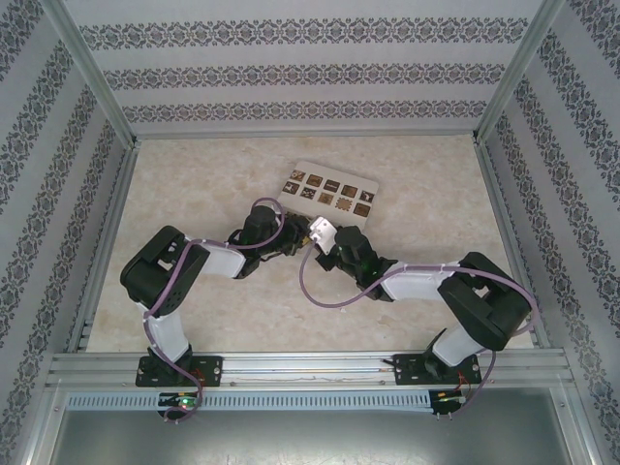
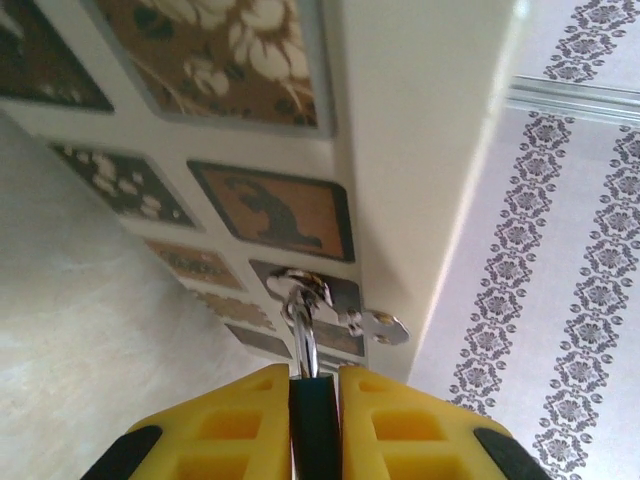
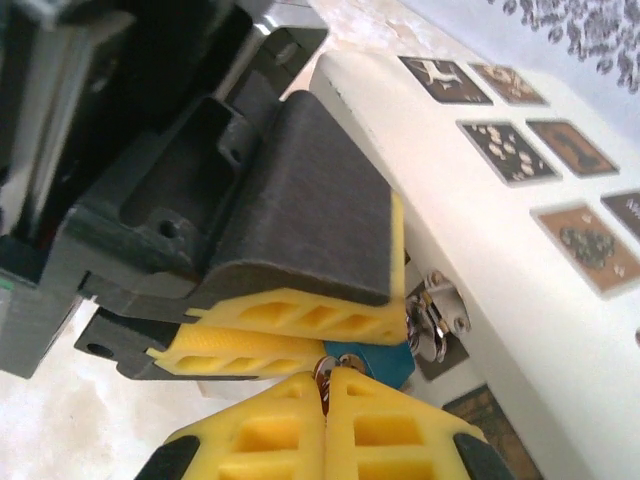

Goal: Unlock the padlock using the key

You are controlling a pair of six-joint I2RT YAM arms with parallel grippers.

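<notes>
left pincer: yellow fingers pinch the padlock by its dark body, its silvery loop pointing away from them
padlock: hangs from a metal hasp on the near side wall of the cream box, near that wall's middle; its blue body shows in the right wrist view
right pincer: fingertips pressed together on the key, a small metallic bit touching the blue body
cream box: flat on the desk, mid-width, nearer the far edge, patterned squares up
arms: both reach inward, pincers meeting at the padlock
</notes>
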